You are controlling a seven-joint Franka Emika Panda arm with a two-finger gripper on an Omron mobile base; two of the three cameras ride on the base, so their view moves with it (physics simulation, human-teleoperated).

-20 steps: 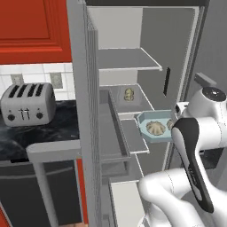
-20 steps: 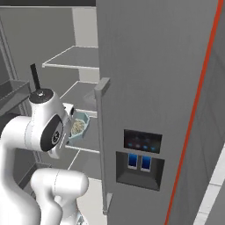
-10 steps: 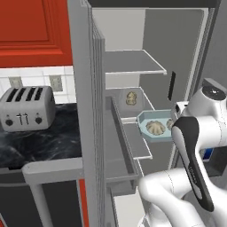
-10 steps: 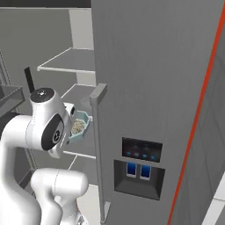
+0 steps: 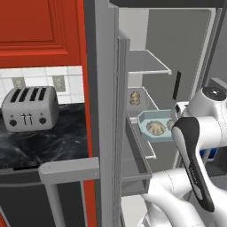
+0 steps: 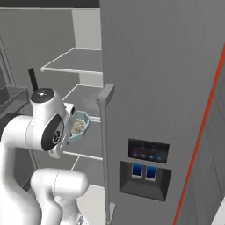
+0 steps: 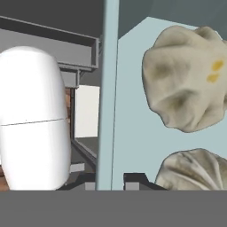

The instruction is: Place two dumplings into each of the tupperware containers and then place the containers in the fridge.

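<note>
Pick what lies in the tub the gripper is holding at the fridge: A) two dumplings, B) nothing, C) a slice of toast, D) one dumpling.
A: the hand view shows two dumplings in the pale blue tub, whose rim the gripper pinches.

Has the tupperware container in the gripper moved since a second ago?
Yes, slightly. Measured against the dumpling on the back shelf, the tupperware container has edged closer to it, deeper into the fridge.
</note>
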